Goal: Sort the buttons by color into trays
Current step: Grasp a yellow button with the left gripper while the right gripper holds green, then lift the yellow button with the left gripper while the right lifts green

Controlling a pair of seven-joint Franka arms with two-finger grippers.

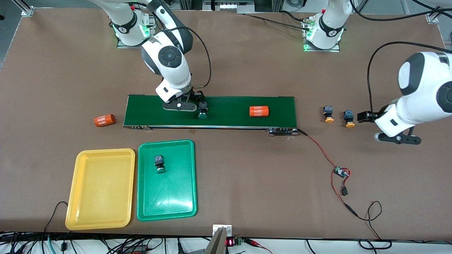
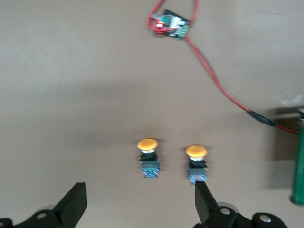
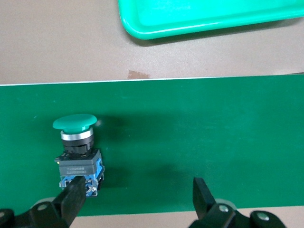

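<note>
A green button (image 1: 202, 111) (image 3: 76, 142) lies on the dark-green belt. My right gripper (image 1: 197, 100) (image 3: 137, 190) hangs open low over the belt. One fingertip is at the button's blue body, and the button is not between the fingers. Another green button (image 1: 159, 163) lies in the green tray (image 1: 169, 197) (image 3: 204, 14). The yellow tray (image 1: 102, 190) beside it holds nothing. Two yellow buttons (image 1: 328, 114) (image 1: 349, 118) (image 2: 148, 154) (image 2: 196, 161) sit on the table off the belt's end, toward the left arm's end. My left gripper (image 1: 367, 116) (image 2: 140, 190) is open just short of them, holding nothing.
The conveyor belt (image 1: 229, 106) carries an orange "4680" cylinder (image 1: 259, 111). A second orange cylinder (image 1: 104, 120) lies on the table off the belt's other end. A small circuit board (image 1: 340, 172) (image 2: 168, 23) with red wires lies nearer the front camera than the yellow buttons.
</note>
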